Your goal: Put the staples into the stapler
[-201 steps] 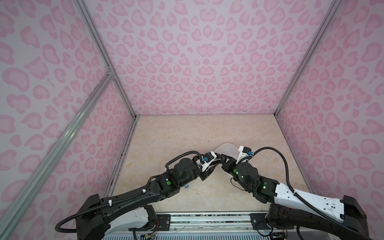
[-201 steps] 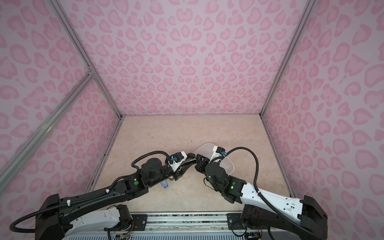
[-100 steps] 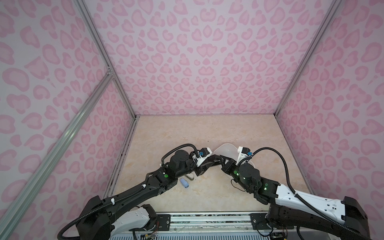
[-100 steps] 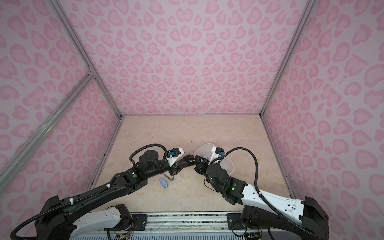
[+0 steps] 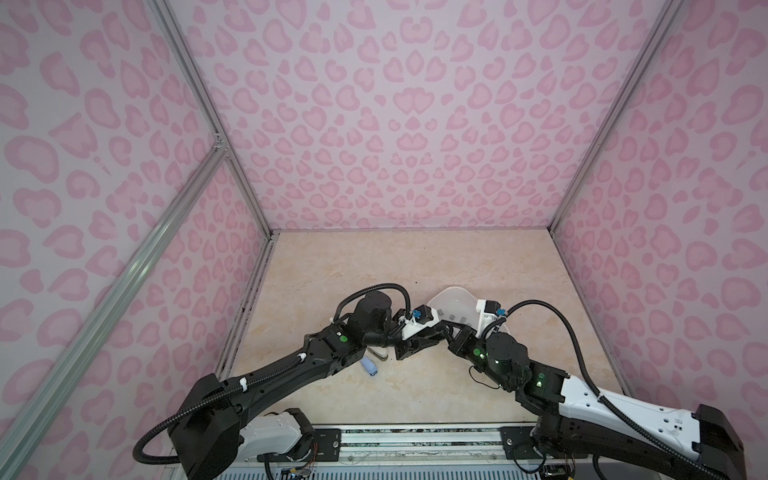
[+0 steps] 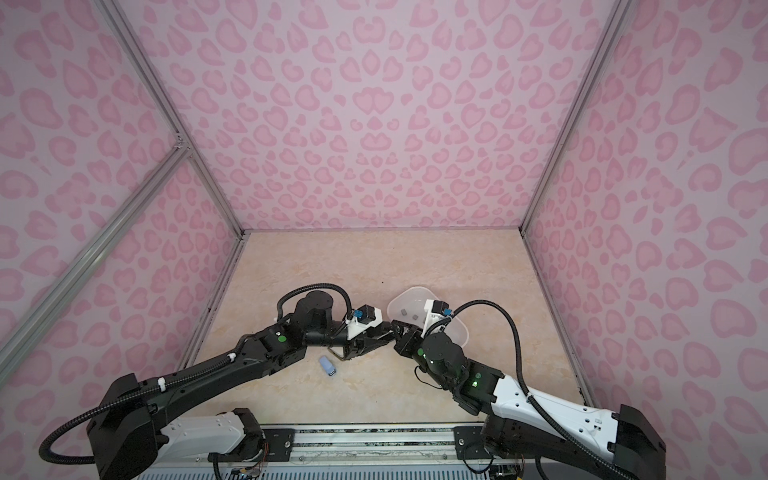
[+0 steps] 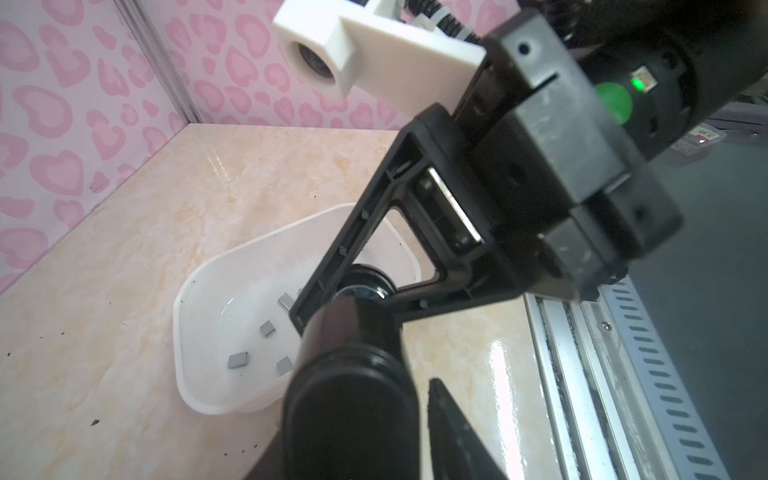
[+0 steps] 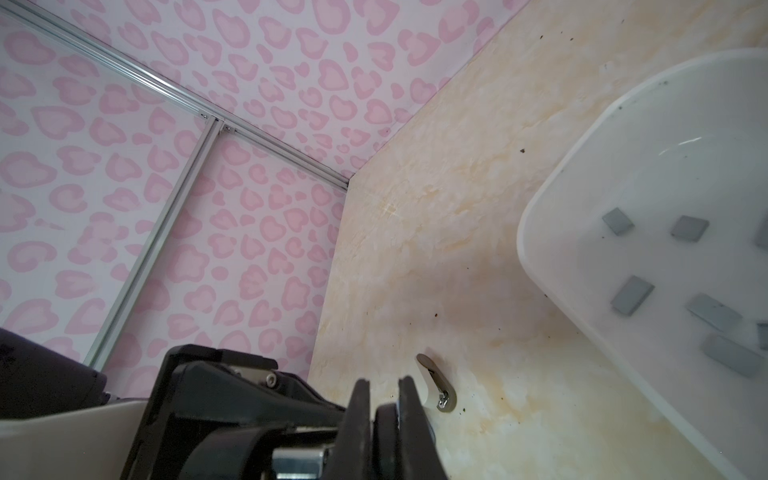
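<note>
The staples point(image 8: 631, 300) lie in the white tray point(image 5: 451, 296), right of the counter's point(image 5: 332, 266) middle. We see both arms meeting beside the tray. The right fingers point(image 8: 360, 411) are pressed together. The left fingers point(image 5: 432, 337) are partly apart. A small blue object point(image 6: 327, 365) lies nearer the front edge.

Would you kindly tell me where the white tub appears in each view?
Top view: white tub just right of centre.
Top view: tub in the same place.
Left wrist: tub partly hidden.
Right wrist: tub cut off by the frame edge.
Shared landmark: the grey staples inside it.
</note>
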Robot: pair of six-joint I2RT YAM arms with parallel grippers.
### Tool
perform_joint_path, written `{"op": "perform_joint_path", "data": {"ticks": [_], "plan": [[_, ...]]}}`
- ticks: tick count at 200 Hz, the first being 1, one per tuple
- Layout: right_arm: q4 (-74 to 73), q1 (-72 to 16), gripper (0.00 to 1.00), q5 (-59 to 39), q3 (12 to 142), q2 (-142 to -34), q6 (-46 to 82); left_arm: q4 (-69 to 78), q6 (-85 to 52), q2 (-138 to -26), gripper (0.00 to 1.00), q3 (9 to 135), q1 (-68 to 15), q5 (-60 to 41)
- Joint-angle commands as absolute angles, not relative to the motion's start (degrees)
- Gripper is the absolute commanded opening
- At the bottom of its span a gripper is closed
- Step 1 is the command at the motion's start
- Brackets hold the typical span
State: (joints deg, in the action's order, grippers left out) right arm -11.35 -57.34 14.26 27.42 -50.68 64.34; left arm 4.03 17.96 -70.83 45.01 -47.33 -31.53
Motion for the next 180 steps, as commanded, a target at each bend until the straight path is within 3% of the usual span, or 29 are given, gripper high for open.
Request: {"op": "perform_joint_path", "data": {"ticks": [1,52,115,180], "plan": [[-15.59,-56.67,0.00,17.43,27.33,-51.52,66.09,4.51,18.11,-69.05,0.42,44.87,-47.57,-37.15],[-17.18,-55.92,0.00,16.57,27.64,-54.19,66.43,5.09,17.33,-66.89,0.40,44.30,-47.59,-36.65],[-16.29,-55.96,0.00,15.85,28.36,-55.25,66.21,5.61,16.36,-66.10,0.50,43.94,-47.55,-35.26],[-15.66,-55.90,0.00,13.67,28.56,-55.78,65.74,4.84,13.79,-65.00,0.52,44.63,-47.59,-28.16]]}}
